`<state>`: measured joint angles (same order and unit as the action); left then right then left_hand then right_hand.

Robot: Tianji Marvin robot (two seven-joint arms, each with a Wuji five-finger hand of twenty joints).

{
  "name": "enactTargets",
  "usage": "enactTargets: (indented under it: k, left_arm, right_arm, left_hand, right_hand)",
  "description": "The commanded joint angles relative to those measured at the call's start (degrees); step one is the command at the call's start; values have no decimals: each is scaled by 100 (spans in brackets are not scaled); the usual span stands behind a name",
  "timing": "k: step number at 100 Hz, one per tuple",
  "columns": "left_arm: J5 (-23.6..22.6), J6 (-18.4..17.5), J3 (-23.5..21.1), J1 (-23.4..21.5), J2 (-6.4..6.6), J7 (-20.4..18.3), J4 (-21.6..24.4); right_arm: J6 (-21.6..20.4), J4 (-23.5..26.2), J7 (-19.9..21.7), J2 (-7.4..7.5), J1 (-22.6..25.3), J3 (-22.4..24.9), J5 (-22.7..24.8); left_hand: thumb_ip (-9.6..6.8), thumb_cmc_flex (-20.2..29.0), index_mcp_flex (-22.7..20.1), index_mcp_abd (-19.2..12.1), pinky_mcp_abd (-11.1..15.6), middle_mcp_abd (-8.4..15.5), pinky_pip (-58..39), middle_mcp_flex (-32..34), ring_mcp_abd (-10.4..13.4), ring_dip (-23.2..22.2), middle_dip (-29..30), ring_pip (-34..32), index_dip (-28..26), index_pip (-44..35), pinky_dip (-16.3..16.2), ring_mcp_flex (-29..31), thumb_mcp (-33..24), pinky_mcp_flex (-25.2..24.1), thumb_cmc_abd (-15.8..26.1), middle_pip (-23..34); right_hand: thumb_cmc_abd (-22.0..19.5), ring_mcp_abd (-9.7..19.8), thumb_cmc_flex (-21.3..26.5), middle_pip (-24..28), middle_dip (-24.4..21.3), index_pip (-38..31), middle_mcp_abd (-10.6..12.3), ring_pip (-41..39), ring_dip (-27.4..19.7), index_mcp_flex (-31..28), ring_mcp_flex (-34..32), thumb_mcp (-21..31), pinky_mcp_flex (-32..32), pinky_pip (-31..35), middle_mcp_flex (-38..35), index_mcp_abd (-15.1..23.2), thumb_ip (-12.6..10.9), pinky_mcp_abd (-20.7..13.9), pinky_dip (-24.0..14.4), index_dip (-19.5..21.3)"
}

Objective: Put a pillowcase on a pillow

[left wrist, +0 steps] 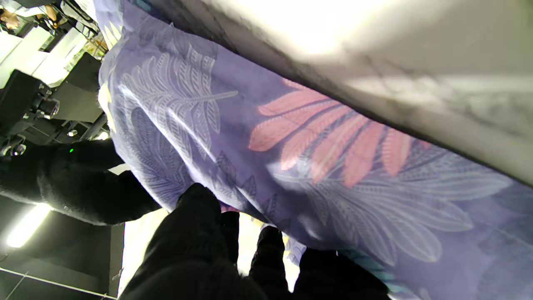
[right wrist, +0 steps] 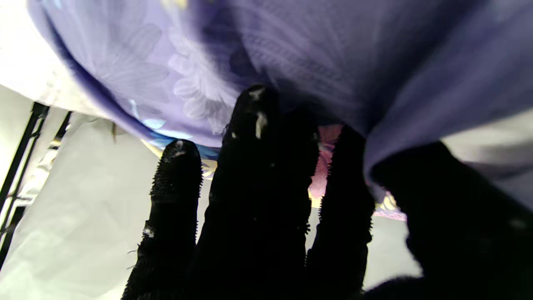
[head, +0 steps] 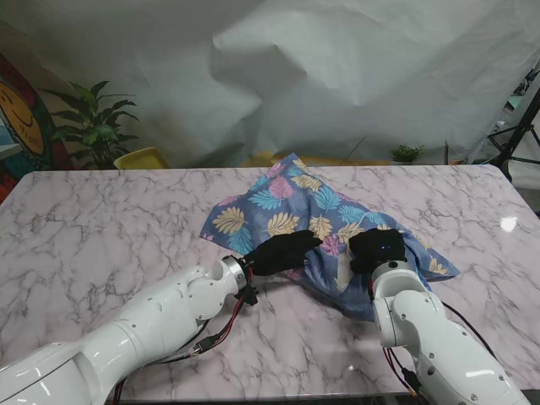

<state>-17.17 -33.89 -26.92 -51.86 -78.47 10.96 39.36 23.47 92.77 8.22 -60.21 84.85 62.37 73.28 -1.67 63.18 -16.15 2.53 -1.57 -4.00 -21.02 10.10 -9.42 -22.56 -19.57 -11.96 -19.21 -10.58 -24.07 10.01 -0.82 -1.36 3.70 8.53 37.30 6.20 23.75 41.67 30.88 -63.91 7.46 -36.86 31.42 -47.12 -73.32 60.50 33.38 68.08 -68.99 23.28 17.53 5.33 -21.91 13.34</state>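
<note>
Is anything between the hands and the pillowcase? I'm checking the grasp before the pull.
Nothing visible. Both the left hand and the right hand are already on the pillowcase, at its edge nearer to me. The wrist views show fingers against the fabric with no other object between.

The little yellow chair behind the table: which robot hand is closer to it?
Left. The left hand sits on the pillowcase, toward the yellow chair at the far left; the right hand is farther right.
</note>
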Motion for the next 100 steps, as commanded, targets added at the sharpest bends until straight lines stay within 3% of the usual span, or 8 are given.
enactTargets:
  k: [1, 12, 26, 45, 62, 84, 100]
  left_arm:
    - [-101, -65, 124, 18, -161, -82, -199]
    - [49, -37, 229, 46, -253, -241, -266]
    - [-147, 158, 431, 114, -379, -79, -366]
    - [42, 565, 518, 120, -392, -423, -220]
    - [72, 920, 531, 83, -295, -599, 22]
    - [78, 1469, 459, 31, -159, -742, 283]
    - [89, 1824, 415, 12, -55, -895, 451]
  right_arm:
    - [-8, 194, -44, -14, 128, 12, -192]
    - [-98, 483, -112, -53, 257, 97, -650]
    - [-4, 829, -57, -84, 378, 88, -986]
    - [140, 1087, -239, -134, 491, 40, -1209]
    - [157, 1318, -179, -140, 624, 98, -1386]
    - [13, 1600, 391, -61, 926, 324, -1424]
    - [-178, 1798, 530, -41, 1144, 466, -1738]
  left_hand:
    - [92, 31, 129, -344, -567, -76, -1752, 153, -262, -263, -65, -631, 220, 284, -577, 696, 55, 727, 95, 367]
    - [41, -103, 132, -404, -572, -186, -3000, 429, -456, -473, 61, -1093, 512, 594, -652, 1327, 64, 1203, 60, 675]
    - [36, -199, 231, -406, -493, -377, -4655, 738, -671, -876, 69, -2081, 802, 940, -899, 2473, 55, 2325, 13, 911]
    - [29, -280, 564, -347, -248, -585, -5632, 692, -762, -1060, 68, -2927, 1096, 1194, -877, 3172, 66, 3409, 36, 1071]
    - [16, -368, 704, -269, -16, -683, -5872, 579, -754, -1065, 86, -3196, 1182, 1208, -677, 3347, 78, 3843, 65, 1093]
    - [1, -452, 855, -111, 154, -816, -6048, 595, -772, -1055, 78, -3412, 1278, 1249, -482, 3583, 76, 4294, 103, 1156]
    - [-6, -488, 849, -41, 262, -892, -6126, 591, -751, -1047, 64, -3523, 1360, 1257, -361, 3685, 76, 4468, 111, 1199]
  right_hand:
    - [-129, 233, 488, 384, 286, -225, -193, -671, 254, -2, -281, 508, 121, 129, -46, 218, 8, -151, 12, 296]
    - [-381, 307, 722, 858, 624, -316, -393, -1524, 524, 219, -277, 600, 148, 105, 245, 134, 45, -145, 67, 683]
    - [-551, 832, 968, 1192, 759, -441, -584, -2578, 978, 404, -304, 552, 302, 113, 514, -84, 37, -100, 111, 833]
    - [-593, 1538, 1173, 1352, 754, -542, -731, -3474, 1412, 482, -318, 531, 590, 126, 665, -263, 21, -105, 165, 841]
    - [-628, 1827, 1319, 1424, 661, -569, -834, -4096, 1731, 517, -329, 429, 898, 269, 748, -430, -22, -281, 113, 791]
    - [-656, 2148, 1401, 1496, 505, -566, -963, -4934, 2208, 515, -314, 326, 1390, 480, 784, -639, -63, -572, -112, 698]
    - [-591, 2249, 1428, 1447, 324, -501, -1027, -5165, 2323, 434, -319, 244, 1642, 511, 713, -802, -97, -697, -189, 558]
